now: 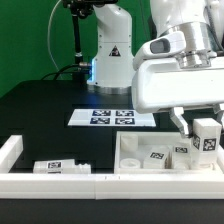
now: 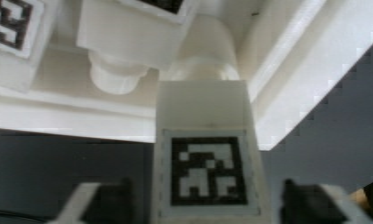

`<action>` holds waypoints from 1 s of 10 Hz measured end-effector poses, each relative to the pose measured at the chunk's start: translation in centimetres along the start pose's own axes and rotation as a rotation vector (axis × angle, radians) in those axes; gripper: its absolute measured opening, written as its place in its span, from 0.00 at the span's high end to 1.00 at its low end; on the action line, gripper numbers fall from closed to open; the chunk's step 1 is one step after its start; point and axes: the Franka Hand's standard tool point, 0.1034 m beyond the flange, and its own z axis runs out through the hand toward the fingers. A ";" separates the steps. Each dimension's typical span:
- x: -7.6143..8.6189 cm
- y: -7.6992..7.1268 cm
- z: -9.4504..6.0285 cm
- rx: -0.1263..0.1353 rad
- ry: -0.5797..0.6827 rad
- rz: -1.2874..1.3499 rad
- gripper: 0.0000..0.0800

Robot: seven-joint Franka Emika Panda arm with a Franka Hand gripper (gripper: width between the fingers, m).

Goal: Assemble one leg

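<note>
The leg (image 1: 207, 138) is a small white peg with a black-and-white tag. It stands upright at the corner of the white tray-shaped part (image 1: 135, 148) on the exterior view's right. In the wrist view the leg (image 2: 208, 130) runs between my fingers, its far rounded end meeting the tray part's wall (image 2: 94, 60). My gripper (image 1: 194, 124) (image 2: 206, 208) straddles the leg. The jaws are open, with a dark gap on each side between the leg and the fingers (image 2: 112, 205).
A second tagged leg (image 1: 50, 166) lies at the exterior view's left against a white rail (image 1: 12, 150) that wraps the front edge. The marker board (image 1: 112, 117) lies behind the tray part. The robot base (image 1: 108, 55) stands at the back.
</note>
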 end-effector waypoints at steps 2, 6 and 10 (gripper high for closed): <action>0.0 0.0 0.0 0.000 0.000 0.000 0.23; 0.9 0.2 -1.5 0.007 -0.057 0.183 0.19; 1.2 0.3 -0.9 0.016 -0.154 0.248 0.19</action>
